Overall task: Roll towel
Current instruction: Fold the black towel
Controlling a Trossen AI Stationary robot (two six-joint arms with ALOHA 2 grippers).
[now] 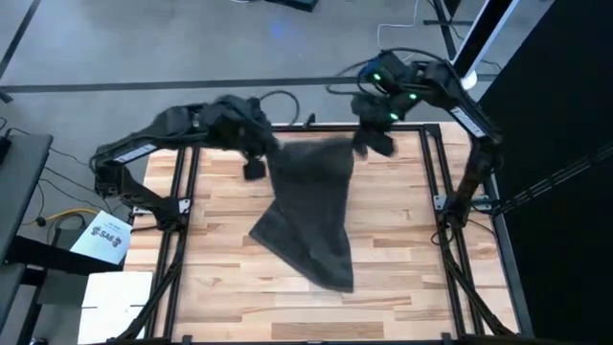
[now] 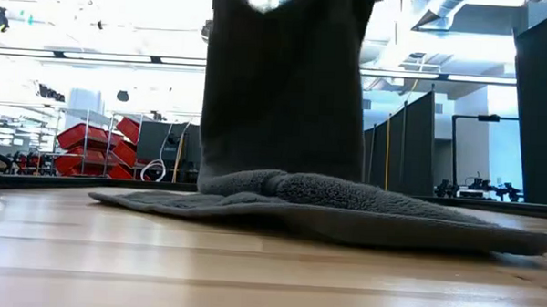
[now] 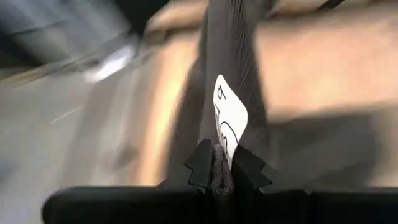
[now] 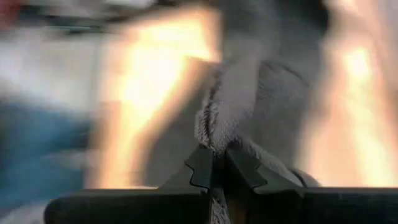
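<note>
**Towel up by two corners, tail on the table**

I've got both arms at the far edge of the table, one on each top corner of the towel. Left gripper has the left corner, right gripper the right one, and the cloth hangs between them like a sheet on a line. I'm holding it this way, I reckon, so it drops flat and straight; you want a squared-up strip before you try rolling anything.

From table height the towel falls as a dark curtain and its lower end pools and spreads across the wood toward the near side. So it's only partly lifted: top in the air, tail resting on the boards, running off at a slant in the overhead view.

Now the jaws. In the left wrist view the left gripper is clamped tight on a pinch of fabric, white tag just beyond the fingertips. In the right wrist view the right gripper is likewise squeezed down on a fluffy fold of towel edge, hardly any gap at all.

Rolling proper hasn't started, by my read.
</note>
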